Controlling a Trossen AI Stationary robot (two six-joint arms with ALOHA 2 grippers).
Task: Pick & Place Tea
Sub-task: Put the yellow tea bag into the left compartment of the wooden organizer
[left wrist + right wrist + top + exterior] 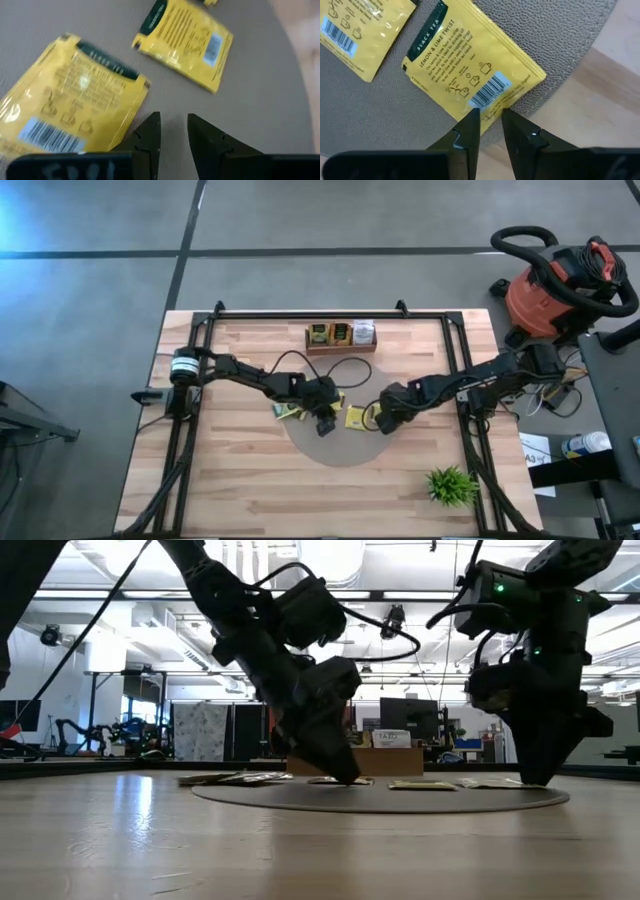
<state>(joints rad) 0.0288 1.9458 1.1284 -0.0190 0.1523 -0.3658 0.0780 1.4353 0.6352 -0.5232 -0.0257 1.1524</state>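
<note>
- Two grippers are being observed low over a round grey mat (pixel 335 448) lying on the wooden surface (pixel 240 490).
- The left gripper (pixel 172 131) is moving with its tips low over the mat, the fingers (pixel 150 132) standing slightly apart with a narrow gap between them; nothing is being gripped.
- A yellow tea packet (pixel 75 107) is lying flat just beside the left gripper's fingers, barcode face upward; a second yellow packet (pixel 185 42) is lying farther off on the mat.
- The right gripper (pixel 490 127) is being held at the mat's edge, its fingers narrowly parted; whether the packet edge is being pinched cannot be told.
- A yellow packet marked black tea, lemon and lime (pixel 470 70) is lying flat on the mat, its barcode corner sitting right at the right gripper's fingertips; another yellow packet (pixel 362 30) is lying beside it.
- In the high view, loose yellow packets (pixel 290 412) are lying at the mat's rim near the left gripper, and one (pixel 356 417) is lying between the two grippers.
- A wooden tray (pixel 341 335) at the far edge of the surface is holding further packets upright.
- A small green plant (pixel 451 485) is standing near the surface's near right corner.
- A red shop vacuum (pixel 555 285) is standing on the floor beyond the surface.
</note>
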